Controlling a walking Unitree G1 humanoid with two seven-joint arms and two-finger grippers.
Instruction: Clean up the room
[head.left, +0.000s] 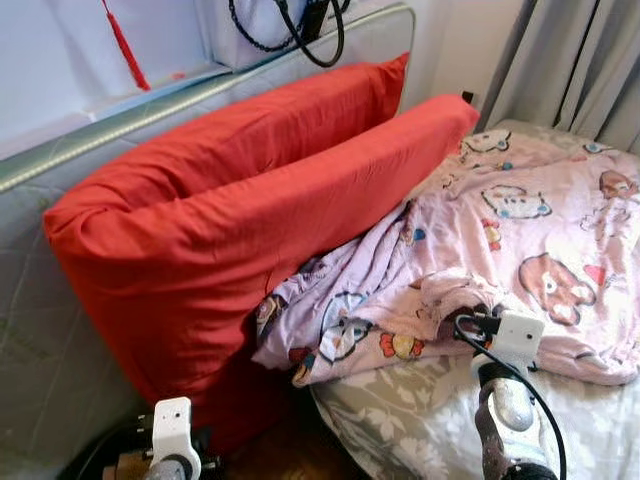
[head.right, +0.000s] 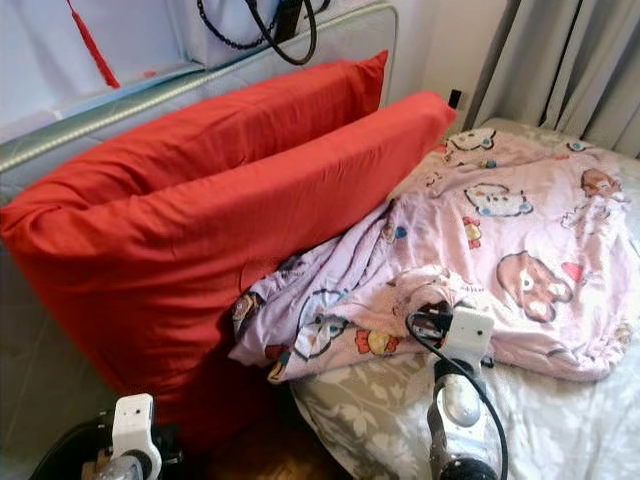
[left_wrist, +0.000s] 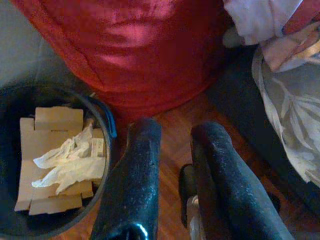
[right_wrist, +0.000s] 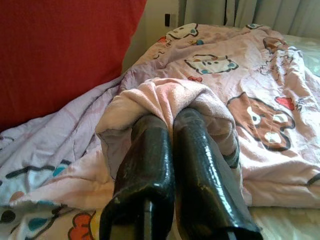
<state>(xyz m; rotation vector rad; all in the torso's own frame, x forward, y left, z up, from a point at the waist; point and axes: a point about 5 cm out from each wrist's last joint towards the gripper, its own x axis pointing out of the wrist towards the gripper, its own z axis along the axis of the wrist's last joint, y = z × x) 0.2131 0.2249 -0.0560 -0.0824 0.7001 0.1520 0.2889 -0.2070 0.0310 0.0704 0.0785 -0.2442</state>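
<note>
A pink cartoon-print blanket (head.left: 520, 220) lies rumpled across the bed, its near edge bunched into a raised fold (right_wrist: 165, 97). My right gripper (right_wrist: 172, 117) reaches into that fold, its fingers pressed together with the cloth gathered over their tips. One large red folded cushion leans against the padded headboard (head.left: 60, 160) to the left of the blanket. My left gripper (left_wrist: 175, 132) hangs low over the wooden floor (left_wrist: 175, 107) beside the bed, with a small gap between its fingers and nothing in them.
A dark round bin (left_wrist: 109, 125) holding cardboard and crumpled tissue (left_wrist: 65, 160) stands on the floor by the cushion. The grey floral sheet (head.left: 400, 420) covers the bed's near corner. Grey curtains (head.left: 570, 60) hang at the back right.
</note>
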